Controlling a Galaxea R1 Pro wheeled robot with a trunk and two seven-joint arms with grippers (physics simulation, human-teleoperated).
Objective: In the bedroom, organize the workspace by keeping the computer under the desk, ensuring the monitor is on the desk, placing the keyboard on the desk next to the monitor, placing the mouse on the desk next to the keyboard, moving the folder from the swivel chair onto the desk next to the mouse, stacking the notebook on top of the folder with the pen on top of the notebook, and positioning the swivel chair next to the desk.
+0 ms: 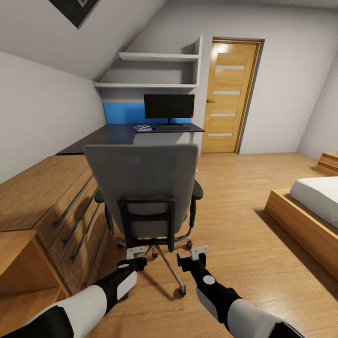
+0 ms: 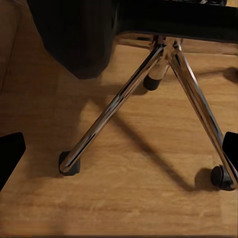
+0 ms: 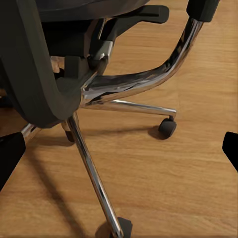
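Observation:
The grey swivel chair [image 1: 145, 183] stands in mid-floor with its back to me, between me and the black-topped desk [image 1: 112, 136]. The monitor [image 1: 169, 107] stands on the desk's far end. In front of it lies the flat blue folder [image 1: 142, 127] with something pale on top, too small to tell. A dark strip beside it may be the keyboard [image 1: 176, 127]. Both grippers hang low behind the chair's chrome base [image 2: 124, 94] [image 3: 129, 84]. My left gripper [image 1: 136, 253] [image 2: 119, 153] is open and empty. So is my right gripper [image 1: 199, 251] [image 3: 119, 153]. The chair back hides the space under the desk.
A light wood drawer chest [image 1: 61, 206] runs along the left wall up to the desk. A bed [image 1: 314, 202] with a wood frame stands at the right, and a wooden door [image 1: 230, 94] at the back. Bare wood floor [image 1: 244, 211] lies between chair and bed.

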